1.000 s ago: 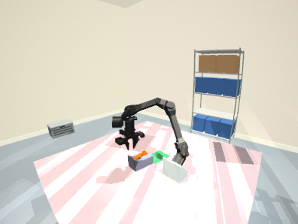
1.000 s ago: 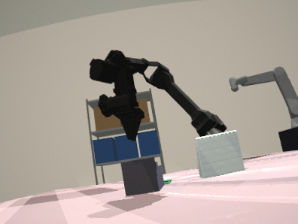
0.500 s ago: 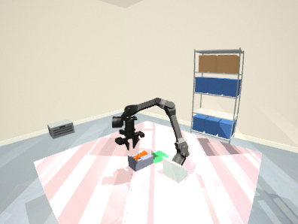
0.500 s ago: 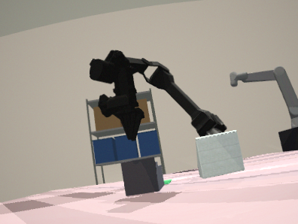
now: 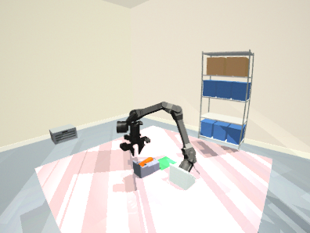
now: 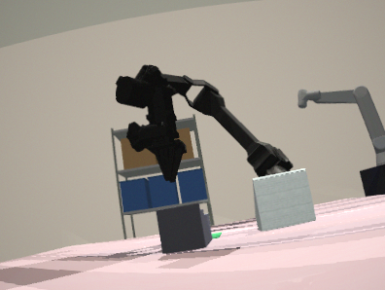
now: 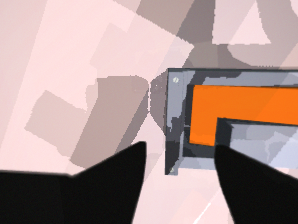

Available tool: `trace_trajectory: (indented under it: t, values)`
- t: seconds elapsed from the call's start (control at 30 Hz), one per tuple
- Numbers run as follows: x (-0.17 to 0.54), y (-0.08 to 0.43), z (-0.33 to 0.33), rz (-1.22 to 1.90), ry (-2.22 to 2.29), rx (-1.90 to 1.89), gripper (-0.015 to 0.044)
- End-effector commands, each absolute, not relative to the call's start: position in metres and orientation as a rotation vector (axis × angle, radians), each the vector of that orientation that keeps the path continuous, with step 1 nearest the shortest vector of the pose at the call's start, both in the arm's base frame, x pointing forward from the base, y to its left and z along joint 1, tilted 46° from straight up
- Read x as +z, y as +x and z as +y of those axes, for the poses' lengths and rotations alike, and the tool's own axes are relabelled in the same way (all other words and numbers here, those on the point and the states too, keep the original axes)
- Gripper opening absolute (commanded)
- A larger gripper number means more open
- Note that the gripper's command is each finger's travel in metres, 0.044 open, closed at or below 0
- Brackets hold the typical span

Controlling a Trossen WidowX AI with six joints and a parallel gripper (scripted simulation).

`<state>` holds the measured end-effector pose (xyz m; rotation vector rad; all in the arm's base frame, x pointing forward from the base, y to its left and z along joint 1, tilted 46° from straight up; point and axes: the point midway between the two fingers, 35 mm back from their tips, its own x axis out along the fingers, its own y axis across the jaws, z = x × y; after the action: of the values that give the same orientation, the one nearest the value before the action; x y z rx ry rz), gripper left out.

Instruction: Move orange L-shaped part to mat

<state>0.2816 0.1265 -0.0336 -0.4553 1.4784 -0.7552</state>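
Note:
The orange L-shaped part (image 5: pixel 146 161) (image 7: pixel 250 104) lies in the pocket of the grey tray (image 5: pixel 146 171) (image 6: pixel 181 230) (image 7: pixel 175 105). In the wrist view its L-shaped end is on the left, with dark gaps beside and below it. Its other end runs out of that view, and I cannot tell whether it is raised. The tray hides the part in the exterior view. My gripper (image 5: pixel 138 153) (image 6: pixel 170 180) (image 7: pixel 180 151) is partly open and empty, above the tray's end nearest the L-shaped end. The green mat (image 5: pixel 167 163) (image 6: pixel 216 235) lies beside the tray.
A pale upright panel (image 5: pixel 181 178) (image 6: pixel 285 201) stands in front of my arm's base, close to the mat and tray. Shelves with bins, a grey box (image 5: pixel 63 134) and a second grey arm (image 6: pixel 371 117) stand farther off.

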Motion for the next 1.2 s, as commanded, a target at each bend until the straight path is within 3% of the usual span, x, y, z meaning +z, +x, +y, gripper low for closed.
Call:
trace_trajectory:
  t: [0.0, 0.9, 1.17]
  values:
    - [-0.034, 0.282, 0.127, 1.477, -0.455, -0.753, 0.0180]
    - [-0.034, 0.282, 0.127, 1.477, -0.455, -0.753, 0.0180]
    - [-0.079, 0.275, 0.080, 1.487, -0.457, -0.766, 0.0180]
